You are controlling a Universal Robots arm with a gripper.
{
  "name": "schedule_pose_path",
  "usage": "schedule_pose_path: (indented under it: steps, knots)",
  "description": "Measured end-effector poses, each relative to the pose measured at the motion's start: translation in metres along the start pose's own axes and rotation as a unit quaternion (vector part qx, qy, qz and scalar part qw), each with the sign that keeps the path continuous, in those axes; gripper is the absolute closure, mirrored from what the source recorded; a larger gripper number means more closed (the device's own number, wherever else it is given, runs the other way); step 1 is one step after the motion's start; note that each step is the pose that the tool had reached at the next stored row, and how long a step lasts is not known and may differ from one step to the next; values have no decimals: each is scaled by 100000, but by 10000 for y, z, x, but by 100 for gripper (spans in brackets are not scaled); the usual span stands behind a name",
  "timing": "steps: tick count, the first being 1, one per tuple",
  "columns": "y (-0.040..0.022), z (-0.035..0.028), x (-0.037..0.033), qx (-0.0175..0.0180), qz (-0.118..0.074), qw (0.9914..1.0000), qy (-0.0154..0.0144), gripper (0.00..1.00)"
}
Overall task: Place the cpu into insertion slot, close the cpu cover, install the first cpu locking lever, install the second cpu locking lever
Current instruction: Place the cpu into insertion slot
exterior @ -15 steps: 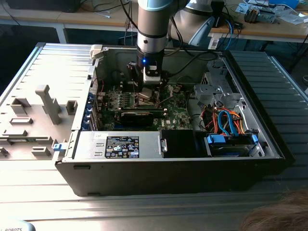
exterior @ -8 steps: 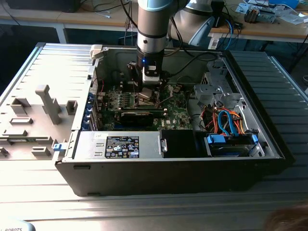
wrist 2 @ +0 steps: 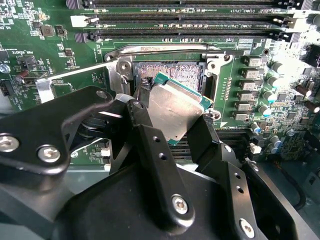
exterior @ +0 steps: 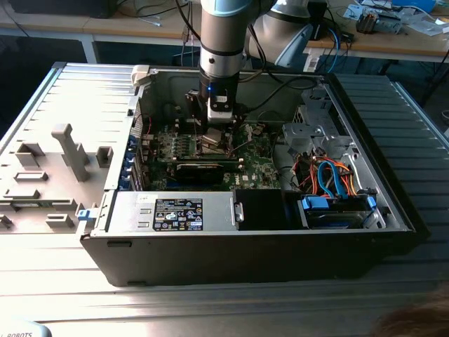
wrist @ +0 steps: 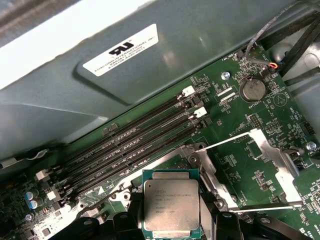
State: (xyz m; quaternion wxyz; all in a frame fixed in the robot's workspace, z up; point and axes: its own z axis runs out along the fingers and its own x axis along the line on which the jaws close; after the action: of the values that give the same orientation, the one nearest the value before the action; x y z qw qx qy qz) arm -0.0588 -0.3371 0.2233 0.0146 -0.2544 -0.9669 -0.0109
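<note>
In the second wrist view we see the gripper (wrist 2: pixel 172 122) clenched on the cpu (wrist 2: pixel 175 106), tilted over the bare insertion slot (wrist 2: pixel 172 72); the first wrist view shows the cpu cover (wrist: pixel 286 170) swung open.

One cpu (wrist: pixel 171 204). One insertion slot (wrist 2: pixel 172 70). One cpu cover (wrist: pixel 287 175). Two thin metal locking levers (wrist: pixel 227 140). Four long black memory slots (wrist: pixel 135 145), counted in first wrist view. One round coin battery (wrist: pixel 253 89). One white label (wrist: pixel 120 50) on grey case wall. One end effector (wrist 2: pixel 172 122), two black fingers (wrist 2: pixel 150 145). One arm (exterior: pixel 223 42). One open computer case (exterior: pixel 210 253). One green circuit board (exterior: pixel 259 165) inside.
</note>
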Motion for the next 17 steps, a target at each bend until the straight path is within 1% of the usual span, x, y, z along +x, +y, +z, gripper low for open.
schedule_pose_path:
  steps: [17]
  knots:
    - [0, 1, 0, -23, 703, 99998, -10, 46]
